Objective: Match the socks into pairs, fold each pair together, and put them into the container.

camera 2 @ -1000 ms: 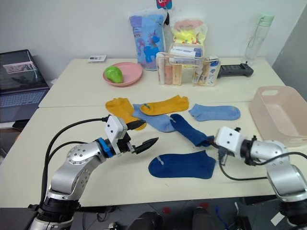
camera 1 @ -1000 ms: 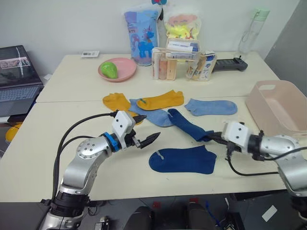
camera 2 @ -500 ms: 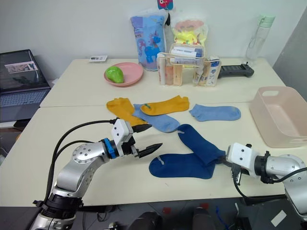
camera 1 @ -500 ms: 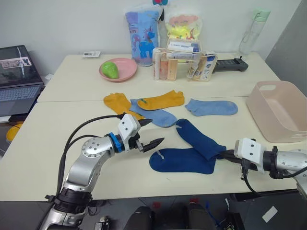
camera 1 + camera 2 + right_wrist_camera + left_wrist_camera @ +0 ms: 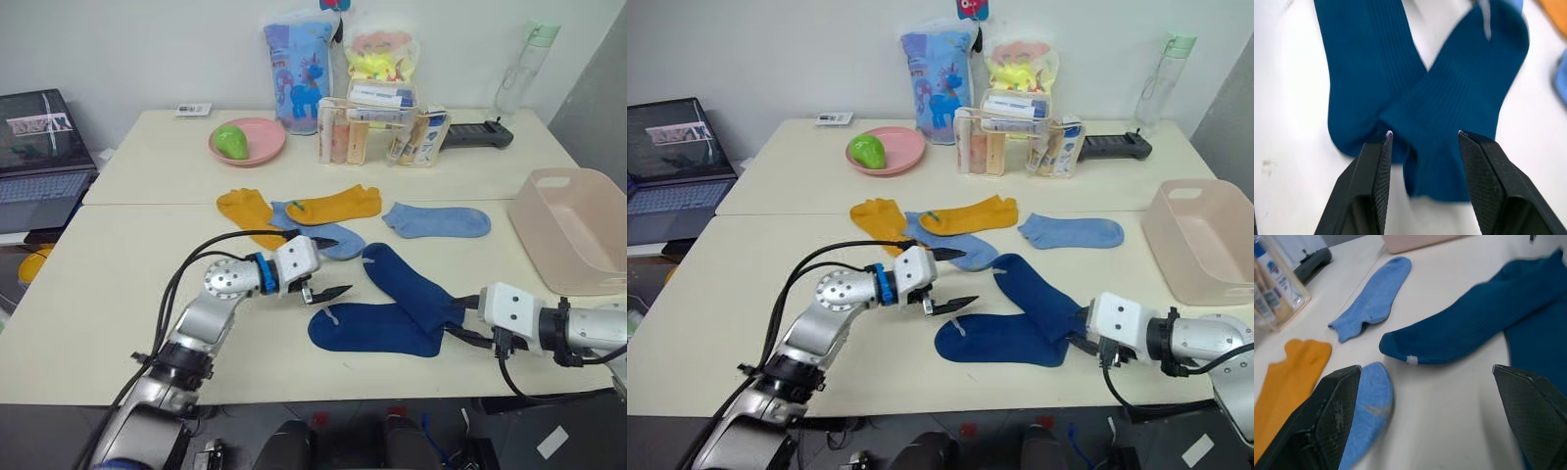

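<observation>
Two dark navy socks, ribbed soft knit, sit lower centre of the head view. One navy sock (image 5: 372, 328) lies flat, long side across the frame; the other navy sock (image 5: 411, 289) runs diagonally from centre down to the right, its lower end overlapping the flat one's end.

Right gripper (image 5: 1422, 142) is at that overlapped end, lower right of the head view. In the wrist cam its two black textured fingers (image 5: 1374, 181) stand apart w/ navy fabric bunched between them — open, not pinching anything that I can see.

Left gripper (image 5: 328, 266) is centre frame, fingers spread wide, nothing in it, tips just beside the flat sock's near end.

Above them, mid frame: two mustard socks (image 5: 333, 205) and a light blue sock (image 5: 328, 238) overlapping in a loose pile, another light blue sock (image 5: 436, 220) lying alone to the right. The container (image 5: 578, 230), smooth pale pink plastic w/ rounded corners, is at the right edge w/ no socks inside.

Vs 1 s ago: the diagonal navy sock got dragged toward the lower right and off the light blue one, and the left gripper moved in closer to the flat sock — right gripper has let go since.
</observation>
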Controlling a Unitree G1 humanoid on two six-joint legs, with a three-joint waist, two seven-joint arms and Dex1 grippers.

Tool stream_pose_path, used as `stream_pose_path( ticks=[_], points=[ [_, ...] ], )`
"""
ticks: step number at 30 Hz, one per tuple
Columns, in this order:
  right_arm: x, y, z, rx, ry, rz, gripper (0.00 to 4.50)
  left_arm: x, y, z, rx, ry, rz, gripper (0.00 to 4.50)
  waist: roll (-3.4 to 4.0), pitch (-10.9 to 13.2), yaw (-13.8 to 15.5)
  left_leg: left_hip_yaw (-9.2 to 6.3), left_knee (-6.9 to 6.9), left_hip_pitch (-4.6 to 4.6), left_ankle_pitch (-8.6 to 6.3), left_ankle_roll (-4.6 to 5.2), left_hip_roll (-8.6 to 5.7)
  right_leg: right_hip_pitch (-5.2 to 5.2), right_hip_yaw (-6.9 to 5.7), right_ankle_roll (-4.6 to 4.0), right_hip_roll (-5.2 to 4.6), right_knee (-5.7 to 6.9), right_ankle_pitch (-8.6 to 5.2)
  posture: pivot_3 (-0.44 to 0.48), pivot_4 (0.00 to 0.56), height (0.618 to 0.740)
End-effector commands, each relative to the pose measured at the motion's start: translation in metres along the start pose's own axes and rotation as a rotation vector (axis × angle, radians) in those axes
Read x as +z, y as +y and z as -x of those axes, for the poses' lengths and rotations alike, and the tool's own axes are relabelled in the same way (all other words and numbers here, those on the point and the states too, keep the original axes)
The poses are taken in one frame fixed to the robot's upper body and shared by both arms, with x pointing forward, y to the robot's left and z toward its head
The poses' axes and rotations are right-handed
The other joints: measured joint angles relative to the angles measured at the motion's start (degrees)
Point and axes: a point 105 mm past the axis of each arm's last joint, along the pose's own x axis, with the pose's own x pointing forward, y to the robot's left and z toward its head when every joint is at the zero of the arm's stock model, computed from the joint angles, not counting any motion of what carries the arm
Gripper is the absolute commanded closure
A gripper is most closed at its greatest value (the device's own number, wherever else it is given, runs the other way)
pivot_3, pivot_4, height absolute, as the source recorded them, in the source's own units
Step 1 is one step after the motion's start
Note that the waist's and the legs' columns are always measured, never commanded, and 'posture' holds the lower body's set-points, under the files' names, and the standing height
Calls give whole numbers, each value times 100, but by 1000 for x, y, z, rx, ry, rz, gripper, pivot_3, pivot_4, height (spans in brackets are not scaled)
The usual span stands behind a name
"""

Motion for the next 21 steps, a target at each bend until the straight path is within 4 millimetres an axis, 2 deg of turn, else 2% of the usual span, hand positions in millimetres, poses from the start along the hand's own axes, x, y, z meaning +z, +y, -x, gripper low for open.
stream_pose_path(
  ticks=[1,4,12,21],
  points=[
    [9,4,-6,-5,-19,34,2177,1,2,-9,-31,-4,-131,0,0,0,6,0,0,0,0,0,1,0,0,0,0,-1,0,0,150,740],
    [8,10,-16,4,-14,57,2177,-3,1,-21,-83,15,-233,0,-1,1,16,1,-1,0,0,0,0,-2,0,0,0,-1,0,0,150,740],
    [1,15,-28,-7,14,130,2177,-11,7,-40,-117,48,-344,0,-3,2,22,3,2,-2,0,0,-3,-3,-1,2,7,2,0,0,150,740],
    [-11,11,-33,-23,39,168,2177,-12,2,-56,-163,48,-350,0,-5,1,29,1,7,-2,1,1,-10,-1,-2,5,8,5,0,0,150,740]
  ],
)
